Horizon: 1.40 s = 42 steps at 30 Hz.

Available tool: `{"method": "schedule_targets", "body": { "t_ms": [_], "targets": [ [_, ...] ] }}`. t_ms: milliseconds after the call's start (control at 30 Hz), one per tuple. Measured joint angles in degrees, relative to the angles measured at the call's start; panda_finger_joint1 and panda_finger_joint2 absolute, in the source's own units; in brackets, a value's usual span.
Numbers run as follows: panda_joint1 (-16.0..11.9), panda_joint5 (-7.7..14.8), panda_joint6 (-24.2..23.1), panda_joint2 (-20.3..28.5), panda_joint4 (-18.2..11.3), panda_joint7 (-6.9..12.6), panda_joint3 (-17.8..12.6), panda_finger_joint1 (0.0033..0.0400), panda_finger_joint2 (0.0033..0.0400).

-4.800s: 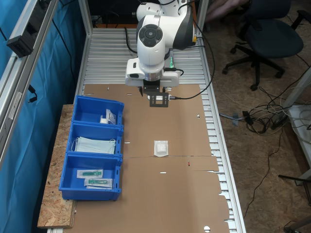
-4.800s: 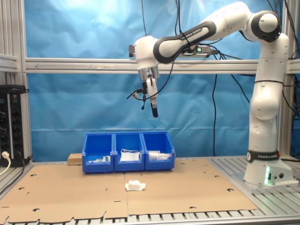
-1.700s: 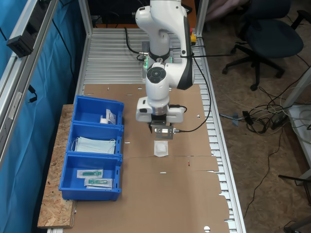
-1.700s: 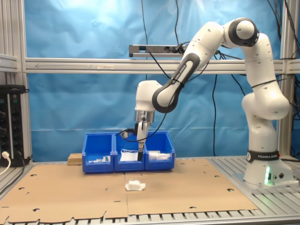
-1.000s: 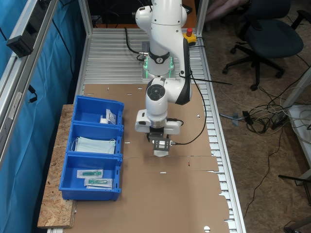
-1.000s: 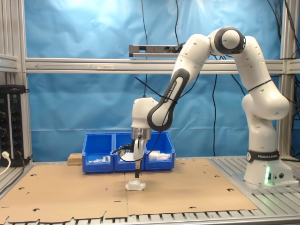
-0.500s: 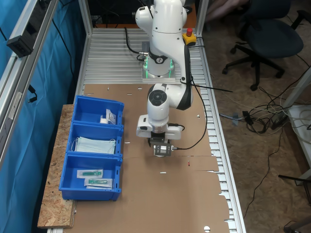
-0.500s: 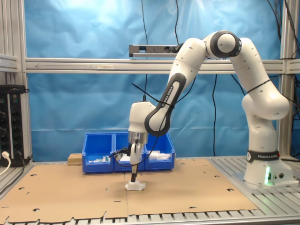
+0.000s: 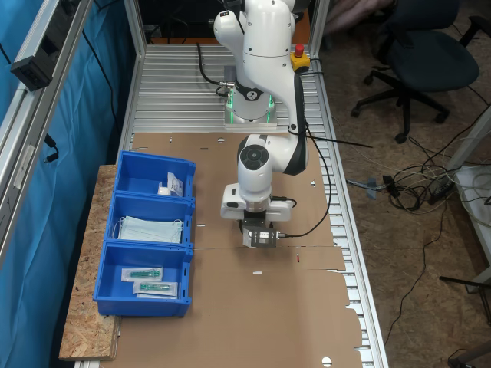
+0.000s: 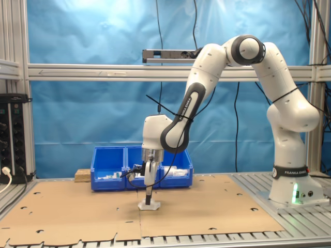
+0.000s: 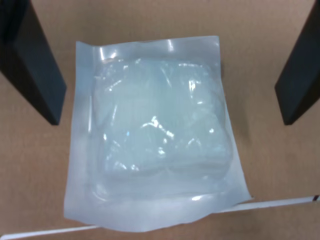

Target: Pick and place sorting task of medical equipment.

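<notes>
Cardboard-covered table (image 9: 291, 307); blue bins (image 9: 146, 230); white packet (image 11: 155, 135)

Readable text: "FRANKA EMIKA" on the robot arm.

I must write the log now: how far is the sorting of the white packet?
Done: the open gripper is down around the white packet, one finger on each side. In hand: nothing is gripped; the packet lies on the cardboard. Left: closing, lifting, placing it in the blue bins.
</notes>
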State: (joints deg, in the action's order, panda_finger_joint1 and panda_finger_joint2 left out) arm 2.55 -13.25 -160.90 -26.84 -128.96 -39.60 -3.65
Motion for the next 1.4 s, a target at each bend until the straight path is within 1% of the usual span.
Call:
{"method": "schedule_targets", "body": {
  "t_ms": [567, 1400],
  "targets": [
    [-0.13, -0.25, -0.64, -2.15, 0.04, 0.00, 0.05, 0.0400, 0.0400],
    [-0.23, -0.38, -0.83, -2.78, 1.46, 0.00, 0.05, 0.0400, 0.0400]
  ]
}}
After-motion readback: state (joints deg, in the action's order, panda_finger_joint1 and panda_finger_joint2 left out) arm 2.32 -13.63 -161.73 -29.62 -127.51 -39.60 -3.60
